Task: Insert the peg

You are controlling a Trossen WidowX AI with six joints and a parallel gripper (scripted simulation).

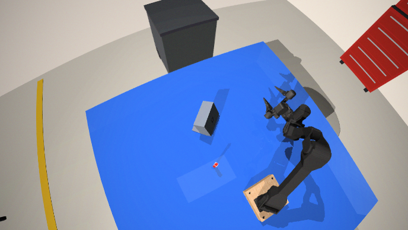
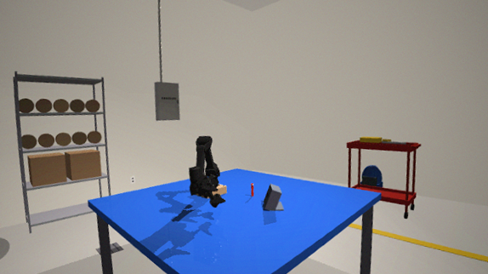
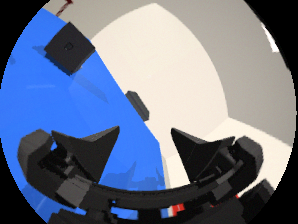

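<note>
A small red peg (image 1: pixel 215 165) (image 2: pixel 252 189) stands upright on the blue table, to the side of the arm's base. The grey block with the sloped panel (image 1: pixel 202 116) (image 2: pixel 272 198) (image 3: pixel 77 58) stands farther out on the table. Its dark face has one small hole (image 1: pixel 212 120) (image 3: pixel 69 46); the hole's exact shape is too small to tell. My gripper (image 1: pixel 270 92) (image 3: pixel 145 129) is open and empty, raised above the table, far from both peg and block. The peg does not show between the fingers in the wrist view.
The arm stands on a wooden base plate (image 1: pixel 261 187) (image 2: pixel 222 190) on the blue table (image 1: pixel 133 142) (image 2: pixel 280 240). A dark cabinet (image 1: pixel 190 41) and a red drawer unit (image 1: pixel 374 54) stand beyond the table. Shelves and a red cart (image 2: pixel 384 196) are in the background.
</note>
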